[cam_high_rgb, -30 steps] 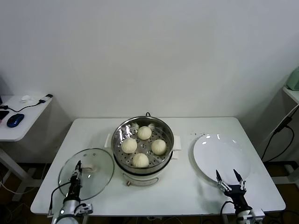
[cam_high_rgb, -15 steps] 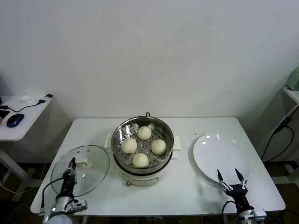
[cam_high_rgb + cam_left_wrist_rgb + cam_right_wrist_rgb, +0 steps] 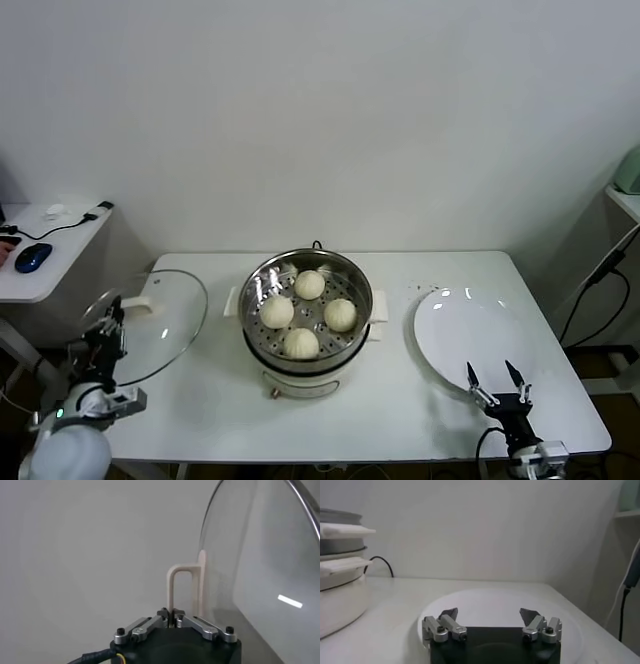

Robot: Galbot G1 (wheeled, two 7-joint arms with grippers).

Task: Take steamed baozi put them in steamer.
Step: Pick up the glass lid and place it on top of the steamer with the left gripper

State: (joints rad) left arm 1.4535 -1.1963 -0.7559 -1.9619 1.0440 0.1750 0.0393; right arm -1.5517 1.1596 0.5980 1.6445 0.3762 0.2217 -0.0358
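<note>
Lid [image 3: 155, 325] raised off table at far left, handle [image 3: 184, 589] clenched in my left gripper [image 3: 105, 330], right gripper [image 3: 497, 383] spread idle by plate [image 3: 470, 335]; all four baozi [image 3: 300, 343] in steamer [image 3: 306, 315], so keep glass level and centre it over rim.

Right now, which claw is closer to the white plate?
Right. The right claw hangs open at the plate's near edge; the left claw is far across the table, past the steamer, holding the glass lid.

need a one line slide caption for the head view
Left gripper holds round glass lid lifted; four cream-white baozi sit in shiny steel steamer; open right gripper near white plate.
</note>
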